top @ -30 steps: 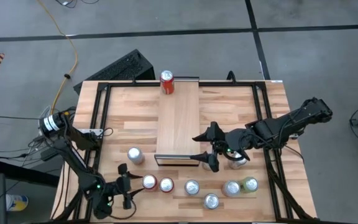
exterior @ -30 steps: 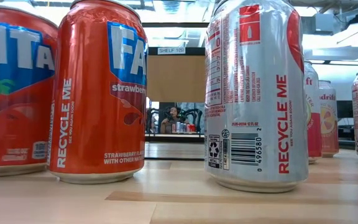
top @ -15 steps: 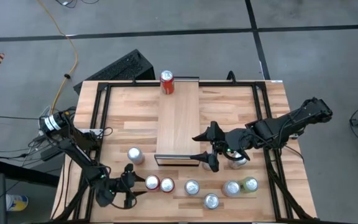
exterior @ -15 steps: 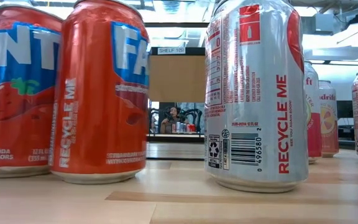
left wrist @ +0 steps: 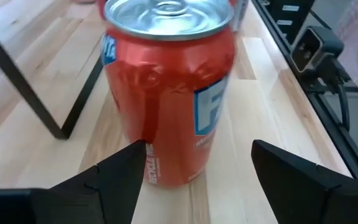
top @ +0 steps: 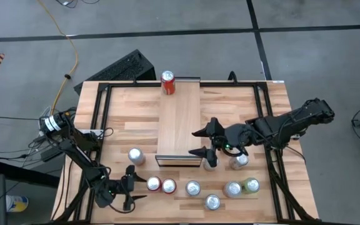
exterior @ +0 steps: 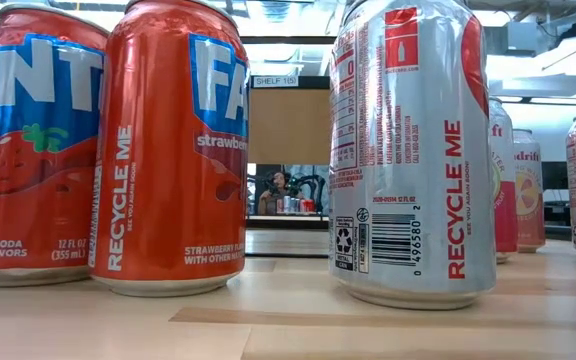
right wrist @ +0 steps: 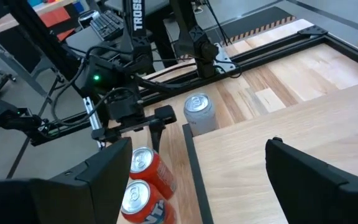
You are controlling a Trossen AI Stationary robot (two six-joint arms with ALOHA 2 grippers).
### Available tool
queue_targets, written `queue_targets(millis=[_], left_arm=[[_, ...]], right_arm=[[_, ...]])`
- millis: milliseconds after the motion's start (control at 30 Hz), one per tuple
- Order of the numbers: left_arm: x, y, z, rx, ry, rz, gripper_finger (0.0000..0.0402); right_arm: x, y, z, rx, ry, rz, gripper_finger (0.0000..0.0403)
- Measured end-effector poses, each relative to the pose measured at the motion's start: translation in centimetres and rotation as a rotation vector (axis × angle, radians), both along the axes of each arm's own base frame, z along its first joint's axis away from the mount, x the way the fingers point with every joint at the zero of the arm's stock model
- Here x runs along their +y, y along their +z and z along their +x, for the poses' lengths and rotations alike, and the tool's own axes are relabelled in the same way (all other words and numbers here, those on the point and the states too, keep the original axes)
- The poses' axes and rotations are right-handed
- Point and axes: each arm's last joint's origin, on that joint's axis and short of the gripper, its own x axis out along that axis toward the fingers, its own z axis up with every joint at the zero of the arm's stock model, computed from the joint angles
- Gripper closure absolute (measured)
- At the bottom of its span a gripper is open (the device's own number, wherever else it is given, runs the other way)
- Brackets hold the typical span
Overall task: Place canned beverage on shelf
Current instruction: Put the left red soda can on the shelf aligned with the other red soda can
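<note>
The shelf [top: 179, 119] lies down the middle of the table, with a red can [top: 168, 82] upright at its far end. My left gripper [top: 130, 188] is open near the table's near left corner. It faces a red Fanta can [top: 153, 184], which stands upright on the table ahead of its fingertips [left wrist: 166, 93]. A second red can [top: 168, 186] stands right beside it. My right gripper [top: 202, 142] is open and empty above the shelf's near right corner [right wrist: 272, 130]. A silver can [top: 211, 161] stands just beside it. My left gripper comes at the red Fanta can level, from the table's left. One fingertip [left wrist: 138, 152] stands at the can's lower side wall [left wrist: 157, 168] and the other fingertip [left wrist: 263, 152] is apart from it. Whether the first one touches, I cannot tell. The can stands upright on the table.
Several more cans stand along the table's near side: silver ones [top: 194, 187], [top: 212, 202], [top: 232, 188], [top: 239, 161], a greenish one [top: 251, 185], and a silver one left of the shelf [top: 135, 155]. The black frame rails [top: 99, 119] border the tabletop.
My left gripper has moved only a little and is still at the red Fanta can. That can has slid a little to the right and turned about. My right gripper has moved toward the far left over the shelf's near corner, uncovering a silver can.
</note>
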Motion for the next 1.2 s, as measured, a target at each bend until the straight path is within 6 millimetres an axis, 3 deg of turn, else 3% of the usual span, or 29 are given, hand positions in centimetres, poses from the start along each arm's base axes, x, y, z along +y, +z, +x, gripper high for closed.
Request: queue_targets(millis=[333, 633, 967, 1200], left_arm=[[1.0, 0.4, 2.2, 0.009, -0.123, 0.050, 0.0122], [1.3, 0.3, 2.3, 0.015, -0.126, 0.038, 0.0122], [1.6, 0.1, 2.0, -0.014, -0.158, 0.051, 0.0122], [2.2, -0.6, 1.4, -0.013, -0.176, 0.056, 0.0122]], right_arm=[[-0.1, 0.0, 0.0, 0.000, -0.004, 0.000, 0.0062], [0.2, -0.1, 0.0, 0.003, 0.008, 0.000, 0.0062], [2.9, -4.7, 3.4, 0.154, 0.058, -0.041, 0.0062], [3.8, -4.2, 4.9, 0.163, 0.074, -0.042, 0.0062]])
